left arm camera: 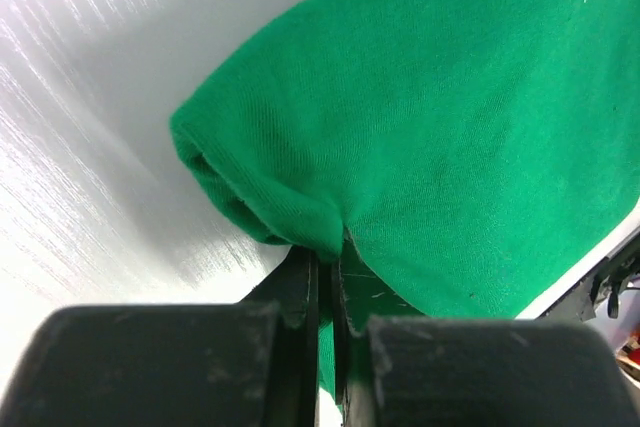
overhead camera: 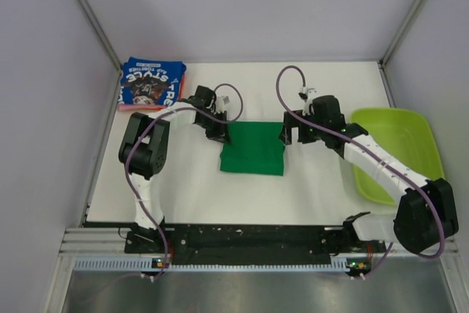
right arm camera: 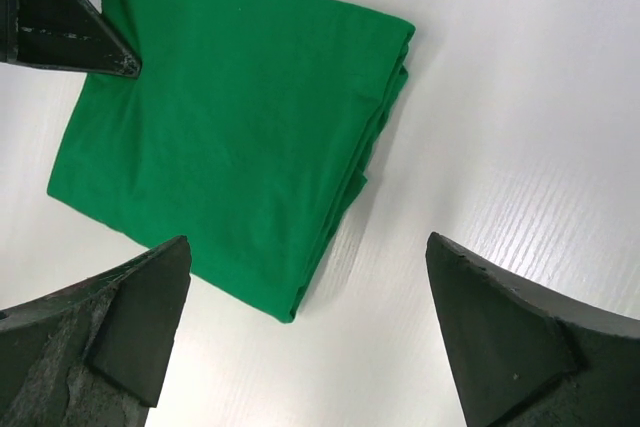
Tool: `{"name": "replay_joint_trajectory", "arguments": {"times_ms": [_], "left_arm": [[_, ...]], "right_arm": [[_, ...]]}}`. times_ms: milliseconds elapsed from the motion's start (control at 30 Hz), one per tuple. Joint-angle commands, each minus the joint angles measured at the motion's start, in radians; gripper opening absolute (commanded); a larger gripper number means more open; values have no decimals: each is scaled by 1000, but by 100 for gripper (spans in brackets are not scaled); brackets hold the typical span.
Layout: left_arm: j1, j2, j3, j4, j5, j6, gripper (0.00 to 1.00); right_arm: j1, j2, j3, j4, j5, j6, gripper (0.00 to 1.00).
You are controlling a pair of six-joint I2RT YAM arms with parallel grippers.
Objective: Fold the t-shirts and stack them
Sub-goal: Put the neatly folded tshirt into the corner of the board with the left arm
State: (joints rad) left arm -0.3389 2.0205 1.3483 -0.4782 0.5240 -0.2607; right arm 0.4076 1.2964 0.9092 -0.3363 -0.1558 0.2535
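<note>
Far left corner: a folded blue cloth t-shirt with white lettering and a dark picture (overhead camera: 152, 84) lies flat on the white table (overhead camera: 315, 188). A thin orange-pink cloth edge (overhead camera: 123, 105) shows beneath its near left side.
Left gripper (overhead camera: 220, 133): it sits at the left edge of the green shirt, near the far left corner. In the left wrist view its 2 black fingers (left arm camera: 300, 292) are pinched together on a bunched fold of the green cloth.
Centre: the plain bright green cloth t-shirt (overhead camera: 253, 148) lies folded into a rectangle on the table between the 2 grippers, with layered edges showing along its right side in the right wrist view (right arm camera: 230, 127).
Right gripper (overhead camera: 287, 133): it hangs at the shirt's far right corner. Its 2 fingers are spread wide and grasp nothing, with the shirt's edge and bare table between them (right arm camera: 308, 247).
Right side: a lime-green hard plastic tub (overhead camera: 396, 152) stands on the table, apart from the green shirt.
</note>
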Motion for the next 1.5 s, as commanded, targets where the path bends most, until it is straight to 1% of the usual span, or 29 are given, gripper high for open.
{"name": "replay_joint_trajectory", "arguments": {"times_ms": [0,100,167,267,333,467,567,667,700,767,1167,1233,1467], "left_arm": [[34,-52,-5,-3,-7,-3,0],[58,-111,28,-19,-90,61,0],[66,-135,81,-52,-155,131,0],[83,-149,144,-109,-252,225,0],[103,-151,181,-137,-286,293,0],[144,-115,299,-226,-344,392,0],[156,-72,408,-295,-415,475,0],[166,-30,512,-341,-515,550,0],[169,-20,538,-347,-575,570,0],[176,-6,604,-355,-634,616,0],[189,73,891,-385,-815,744,0],[190,81,904,-358,-850,755,0],[221,109,943,-307,-875,753,0]], "right_arm": [[2,-62,-6,-3,35,-25,99],[0,-75,-13,-15,38,-34,99],[2,-85,-21,-18,38,-39,99],[0,-103,-33,-24,48,-49,99],[2,-115,-39,-32,58,-60,99],[2,-128,-47,-47,79,-85,99],[0,-131,-50,-55,85,-94,99],[2,-137,-53,-61,96,-105,99],[0,-140,-55,-63,101,-106,99],[0,-138,-59,-66,105,-112,99],[2,-135,-92,-72,151,-135,99],[0,-131,-93,-73,151,-138,99],[2,-117,-101,-73,193,-154,99]]}}
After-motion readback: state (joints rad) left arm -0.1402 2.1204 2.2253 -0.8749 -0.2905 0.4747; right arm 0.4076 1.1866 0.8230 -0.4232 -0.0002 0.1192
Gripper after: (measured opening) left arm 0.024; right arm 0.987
